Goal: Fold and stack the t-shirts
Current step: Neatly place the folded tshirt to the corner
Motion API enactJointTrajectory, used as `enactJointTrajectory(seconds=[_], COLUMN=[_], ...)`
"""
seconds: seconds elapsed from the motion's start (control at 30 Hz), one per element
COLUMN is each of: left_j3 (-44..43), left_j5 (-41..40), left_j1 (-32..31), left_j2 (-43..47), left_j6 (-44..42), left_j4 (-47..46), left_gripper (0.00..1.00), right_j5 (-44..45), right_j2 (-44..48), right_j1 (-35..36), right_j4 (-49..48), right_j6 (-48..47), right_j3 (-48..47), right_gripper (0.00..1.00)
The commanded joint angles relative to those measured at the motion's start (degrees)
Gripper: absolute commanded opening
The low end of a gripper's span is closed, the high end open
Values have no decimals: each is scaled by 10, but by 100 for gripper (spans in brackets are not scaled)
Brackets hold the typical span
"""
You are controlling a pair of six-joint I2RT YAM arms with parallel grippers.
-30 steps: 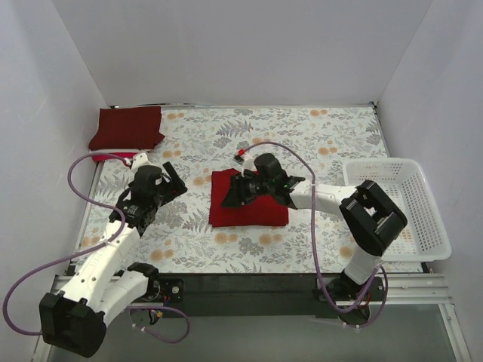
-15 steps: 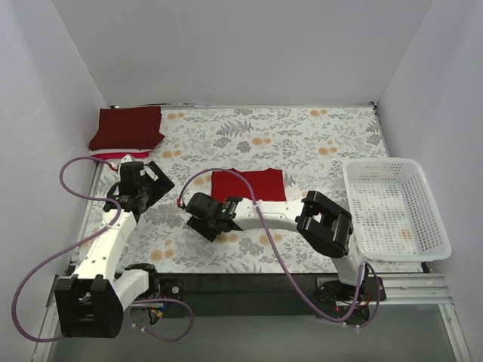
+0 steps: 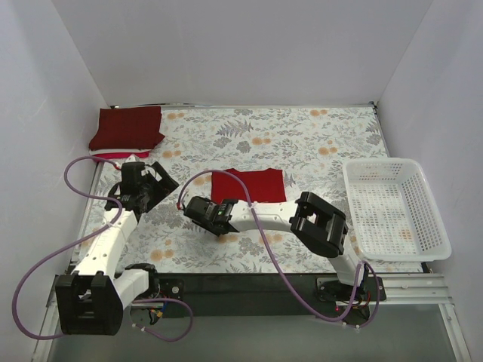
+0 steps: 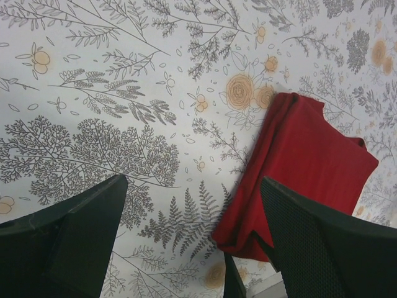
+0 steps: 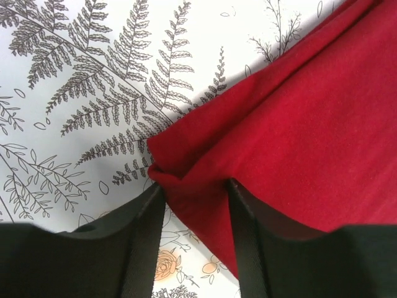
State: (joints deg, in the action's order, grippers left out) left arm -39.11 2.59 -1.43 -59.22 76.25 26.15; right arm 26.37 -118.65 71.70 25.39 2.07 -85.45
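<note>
Two folded shirts show from overhead: the bright red t-shirt (image 3: 249,185) lies mid-table and the dark maroon t-shirt (image 3: 127,127) in the far left corner, well apart. The right wrist view lets us see the right gripper (image 5: 192,192) drawn narrow onto the red shirt's bunched corner. The left wrist view shows the left gripper (image 4: 192,186) spread wide above the floral tablecloth (image 4: 93,93).

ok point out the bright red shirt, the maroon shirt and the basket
bright red shirt (image 3: 264,185): top view, middle of folded cloth
maroon shirt (image 3: 127,127): top view, centre of its top face
basket (image 3: 377,162): top view, far rim
</note>
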Motion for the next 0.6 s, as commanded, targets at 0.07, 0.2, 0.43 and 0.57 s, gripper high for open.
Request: enactJointTrajectory(seconds=[0.07, 0.2, 0.43, 0.57], left_j3=[5, 1, 22, 29], left_j5=[52, 97, 217, 244], left_j1=[4, 3, -6, -35], left_j2=[-27, -75, -132, -147], left_j6=[-10, -3, 69, 128], left_j4=[-18, -21, -60, -101], left_gripper=[87, 87, 88, 88], right_j5=[-6, -18, -71, -92], right_j2=[-4, 35, 150, 186], right_j1=[3, 3, -15, -28], right_j4=[-26, -53, -125, -162], right_j6=[-38, -42, -1, 14], right_j3=[7, 40, 121, 159], right_gripper=[34, 1, 1, 1])
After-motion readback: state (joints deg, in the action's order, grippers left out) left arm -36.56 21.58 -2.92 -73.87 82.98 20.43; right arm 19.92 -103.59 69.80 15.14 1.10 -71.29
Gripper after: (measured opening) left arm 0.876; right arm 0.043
